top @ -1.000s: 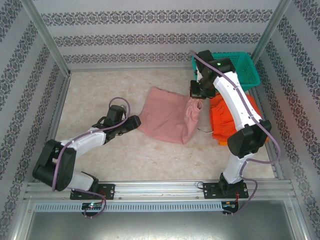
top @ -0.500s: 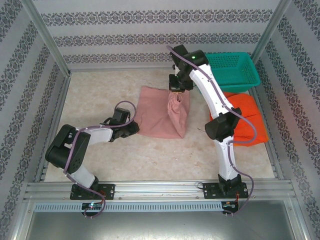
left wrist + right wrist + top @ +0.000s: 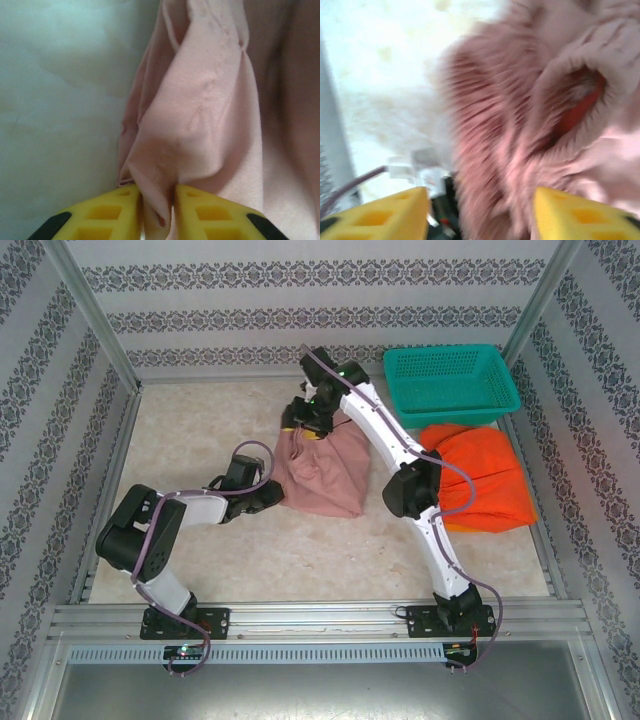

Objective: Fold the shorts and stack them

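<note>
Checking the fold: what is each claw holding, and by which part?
Left claw pinches the pink shorts by a bunched fold at their edge. Right claw stands open, apparently holding nothing.

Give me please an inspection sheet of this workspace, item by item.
Surface: pale marbled table.
Job's things: pink shorts lying mid-table; orange shorts heaped at the right.
Clutter: teal basket in the far right corner.
Grippers: left gripper shut on a pinch of the pink shorts; right gripper open at their gathered waist.
Cables: purple cables run along both arms.
Surroundings: patterned walls; metal rail at the near edge.
</note>
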You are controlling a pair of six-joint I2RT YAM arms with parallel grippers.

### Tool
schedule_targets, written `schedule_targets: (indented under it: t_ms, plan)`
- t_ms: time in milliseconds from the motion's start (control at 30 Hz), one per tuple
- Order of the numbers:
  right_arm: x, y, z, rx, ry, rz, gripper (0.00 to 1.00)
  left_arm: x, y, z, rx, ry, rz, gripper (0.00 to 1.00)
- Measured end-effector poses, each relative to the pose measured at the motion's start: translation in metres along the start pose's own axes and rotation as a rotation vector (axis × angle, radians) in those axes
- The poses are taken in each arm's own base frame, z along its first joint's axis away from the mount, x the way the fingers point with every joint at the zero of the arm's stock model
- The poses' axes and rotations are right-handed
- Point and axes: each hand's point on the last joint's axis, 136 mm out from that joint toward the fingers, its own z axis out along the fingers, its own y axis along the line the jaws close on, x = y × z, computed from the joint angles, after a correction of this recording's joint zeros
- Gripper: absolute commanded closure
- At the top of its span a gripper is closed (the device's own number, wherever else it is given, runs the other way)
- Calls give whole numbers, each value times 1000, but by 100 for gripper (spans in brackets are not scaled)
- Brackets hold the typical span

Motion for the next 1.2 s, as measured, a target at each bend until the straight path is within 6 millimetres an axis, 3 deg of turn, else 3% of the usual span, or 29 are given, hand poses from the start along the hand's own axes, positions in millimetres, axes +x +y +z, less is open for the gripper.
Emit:
schedule_targets:
  t_ms: [100,233,400,467,533,700,900,1033,1200]
  plan:
    - [-6,30,8,-135,-1,10,21,1,-2,-16,2,-13,-4,40]
    - [-16,46,-16,-202,-64,-18,20,-15,-17,-65,40,-109,-10,19]
    - [-5,28,-71,-214,-146,-4,19,-43,-39,-127,124,-253,-15,11]
    - [4,15,-85,-233,-180,14,19,-52,-46,-137,139,-270,-19,9]
    - [16,2,-86,-241,-195,33,18,-63,-59,-140,163,-261,-22,7]
    - [45,-46,-52,-188,-169,103,18,-88,-94,-127,268,-223,-58,3]
    - [85,-106,0,-166,-112,268,17,-106,-113,-83,329,-170,-125,2]
    - [96,-117,15,-178,-105,312,17,-100,-117,-42,352,-114,-179,1]
    - [101,-118,23,-217,-110,323,17,-75,-99,3,315,-46,-235,0]
